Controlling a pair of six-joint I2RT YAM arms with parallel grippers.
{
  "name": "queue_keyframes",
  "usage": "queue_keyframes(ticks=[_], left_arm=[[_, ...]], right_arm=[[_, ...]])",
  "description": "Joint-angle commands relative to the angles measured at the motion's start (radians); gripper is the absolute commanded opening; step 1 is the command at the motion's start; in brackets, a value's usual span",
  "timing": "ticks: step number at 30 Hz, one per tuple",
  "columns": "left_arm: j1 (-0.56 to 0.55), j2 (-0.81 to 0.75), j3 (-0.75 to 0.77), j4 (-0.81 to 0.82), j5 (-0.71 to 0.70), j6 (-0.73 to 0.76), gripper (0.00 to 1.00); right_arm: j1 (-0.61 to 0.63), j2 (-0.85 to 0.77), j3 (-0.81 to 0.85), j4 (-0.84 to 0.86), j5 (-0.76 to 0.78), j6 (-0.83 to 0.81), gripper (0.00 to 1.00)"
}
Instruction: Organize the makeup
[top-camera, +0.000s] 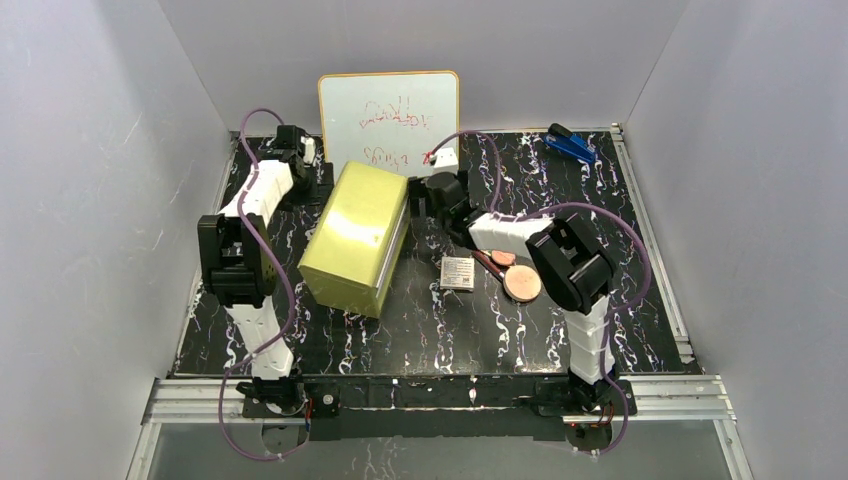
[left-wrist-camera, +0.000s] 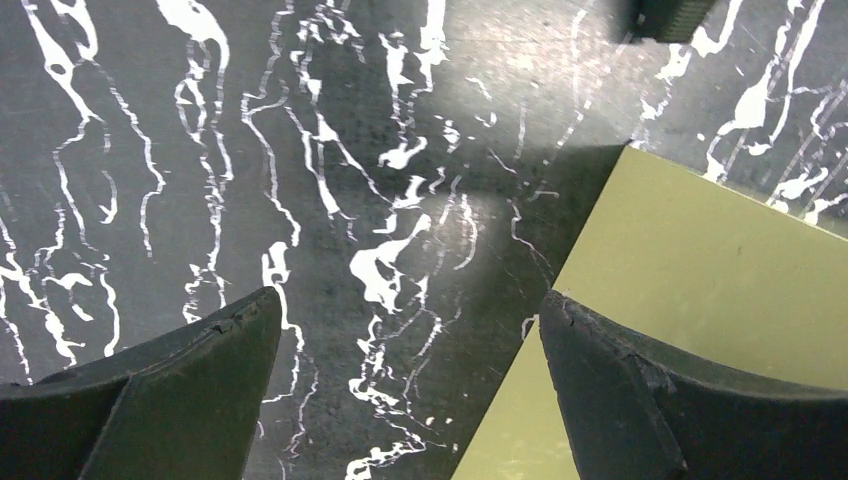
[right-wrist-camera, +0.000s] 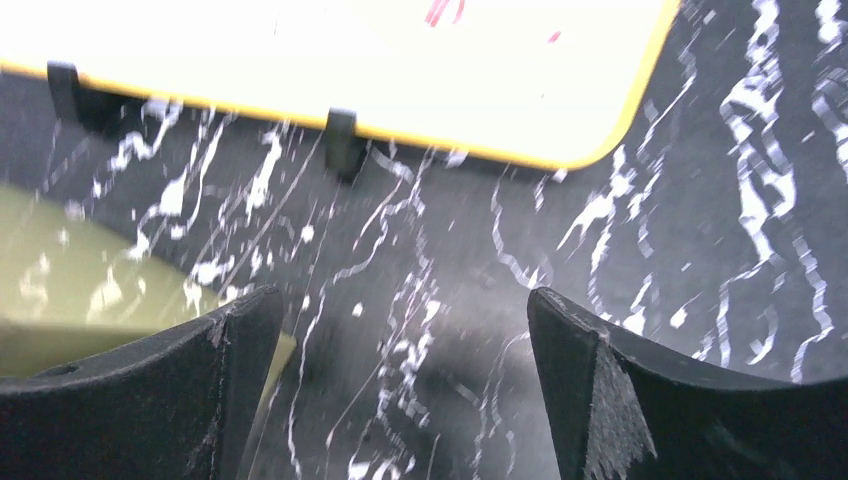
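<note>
The makeup lies right of centre on the black marbled table: a square whitish packet (top-camera: 457, 272), a thin dark-red stick (top-camera: 485, 260), a small pinkish disc (top-camera: 503, 258) and a larger one (top-camera: 521, 283). My right gripper (top-camera: 424, 196) is behind them, beside the right side of a yellow-green box (top-camera: 355, 235). In its wrist view the right gripper (right-wrist-camera: 400, 320) stands open over bare table, nothing between its fingers. My left gripper (top-camera: 296, 152) is at the back left. In its own view the left gripper (left-wrist-camera: 410, 320) is open and empty, with the box's edge (left-wrist-camera: 700, 270) under its right finger.
A whiteboard (top-camera: 390, 120) with red scribbles stands at the back, seen close in the right wrist view as a yellow-rimmed board (right-wrist-camera: 350, 60). A blue stapler-like object (top-camera: 570, 145) lies at the back right. Grey walls enclose the table on three sides.
</note>
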Motion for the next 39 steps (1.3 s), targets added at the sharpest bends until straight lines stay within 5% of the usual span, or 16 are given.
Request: queue_keyframes(ticks=[1,11,15,19,24,33,39], left_arm=[[-0.054,-0.056,0.009,-0.077,0.063,-0.013,0.98],[-0.029,-0.256,-0.013,-0.083,-0.144,-0.032,0.99],[-0.007,-0.345,-0.011,-0.088,-0.160,-0.085,0.98],[0.000,-0.393,0.010,-0.120,-0.011,-0.126,0.99],[0.002,-0.447,-0.013,-0.120,0.212,-0.161,0.98],[0.005,-0.472,-0.067,-0.128,0.395,-0.181,0.98],[0.005,-0.482,-0.090,-0.131,0.395,-0.166,0.98]], right_arm=[[-0.032,-0.050,0.068,0.031,-0.006,-0.040,1.00],[-0.059,-0.476,-0.232,-0.122,-0.143,0.106,1.00],[-0.138,-0.633,-0.367,-0.133,-0.517,0.191,1.00],[-0.264,-0.674,-0.526,0.074,-0.931,0.403,0.93],[-0.302,-0.574,-0.688,0.467,-1.091,0.665,0.69],[-0.290,-0.124,-0.643,1.199,-1.194,1.117,0.55],[-0.255,0.014,-0.518,1.297,-1.163,1.208,0.55]])
